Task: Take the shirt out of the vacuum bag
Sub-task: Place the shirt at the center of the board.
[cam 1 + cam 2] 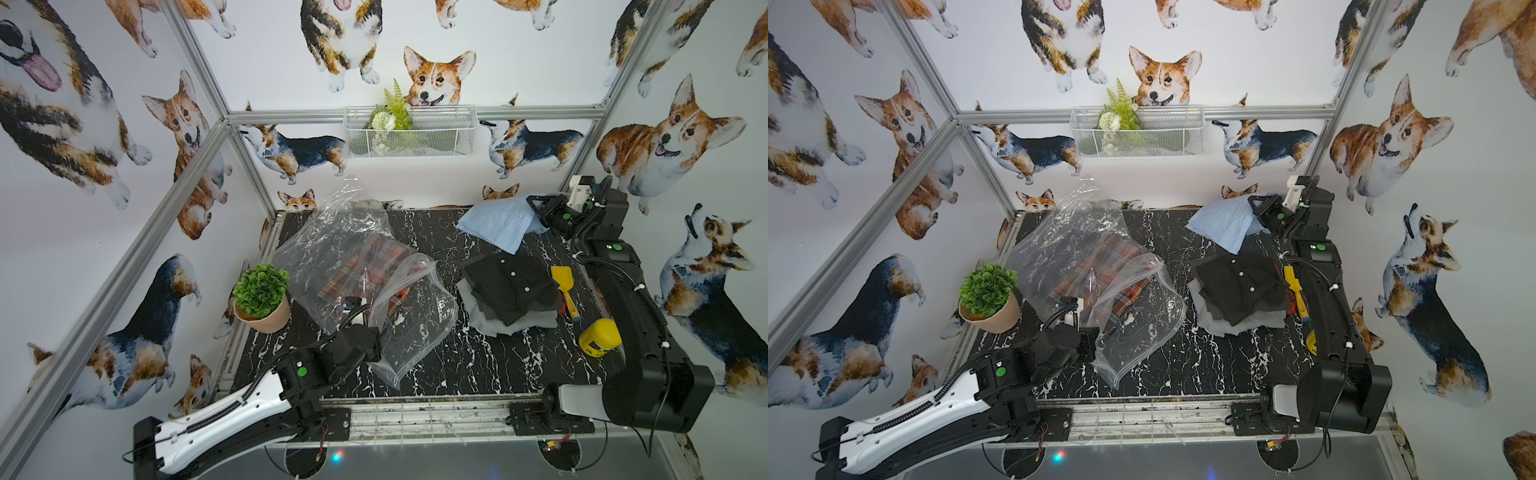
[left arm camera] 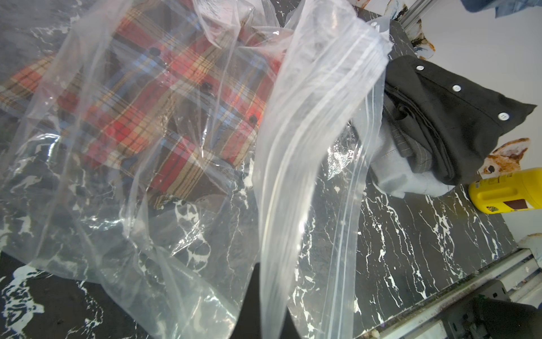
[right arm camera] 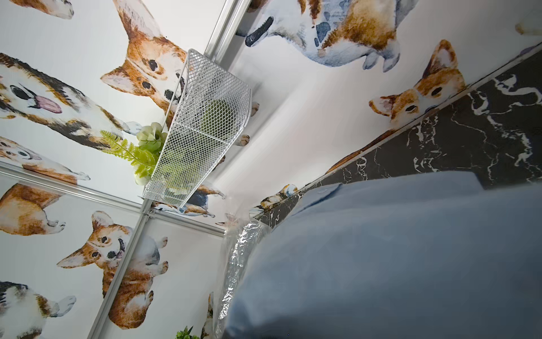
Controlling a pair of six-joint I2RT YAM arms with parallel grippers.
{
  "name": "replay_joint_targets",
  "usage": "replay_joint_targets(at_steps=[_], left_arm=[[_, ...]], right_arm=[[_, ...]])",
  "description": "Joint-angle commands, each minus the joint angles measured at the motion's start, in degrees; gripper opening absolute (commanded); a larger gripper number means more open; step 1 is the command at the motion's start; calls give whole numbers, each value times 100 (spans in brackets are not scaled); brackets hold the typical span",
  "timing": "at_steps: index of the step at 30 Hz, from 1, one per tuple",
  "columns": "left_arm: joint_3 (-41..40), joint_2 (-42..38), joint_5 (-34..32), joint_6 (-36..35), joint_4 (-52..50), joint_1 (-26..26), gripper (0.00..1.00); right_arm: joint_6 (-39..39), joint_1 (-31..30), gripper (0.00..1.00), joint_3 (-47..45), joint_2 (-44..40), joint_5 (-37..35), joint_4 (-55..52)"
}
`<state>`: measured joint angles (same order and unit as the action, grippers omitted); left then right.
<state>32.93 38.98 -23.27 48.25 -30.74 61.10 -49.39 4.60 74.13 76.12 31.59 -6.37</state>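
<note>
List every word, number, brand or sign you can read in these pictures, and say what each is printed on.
Nothing here is readable.
Label on the yellow plastic bottle: small print, too blurred to read.
On the clear crinkly plastic vacuum bag: no lettering seen.

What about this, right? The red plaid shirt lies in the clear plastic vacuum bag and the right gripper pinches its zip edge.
No, the left gripper pinches the vacuum bag by its zip edge, per the left wrist view; the rest holds.
</note>
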Motion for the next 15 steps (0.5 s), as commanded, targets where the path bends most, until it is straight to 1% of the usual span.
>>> replay_joint_targets(at_steps=[1,2,3,4,5,8,9,11,15], left_arm=[[-71,-87,-18,118,59,-10,0],[-98,-108,-18,132,51,-9,0],[-118,-127,-17,146,54,-5,0],[-142,-136,-15,151,74,-4,0],[-161,-128,6,165,84,-7,0],[-182,-120,63,177,108,-8,0],[-177,-117,66,176,91,-6,0],[-168,-123,68,153,57,-5,0],[-113,-106,120,143,67,-8,0]], right_arm=[[172,6,0,-176,-68,168,132],[256,-3,0,-404,-173,87,188],[385,-16,0,-893,-345,-122,313],[406,-1,0,-1213,-421,-236,375],[454,30,0,-1741,-528,-306,532],[253,32,0,-2819,-853,-354,1130],[60,32,0,-3310,-1102,-320,1385],[-27,-22,0,-3863,-1507,-431,1568],[194,-60,0,-4597,-2051,-664,1369]])
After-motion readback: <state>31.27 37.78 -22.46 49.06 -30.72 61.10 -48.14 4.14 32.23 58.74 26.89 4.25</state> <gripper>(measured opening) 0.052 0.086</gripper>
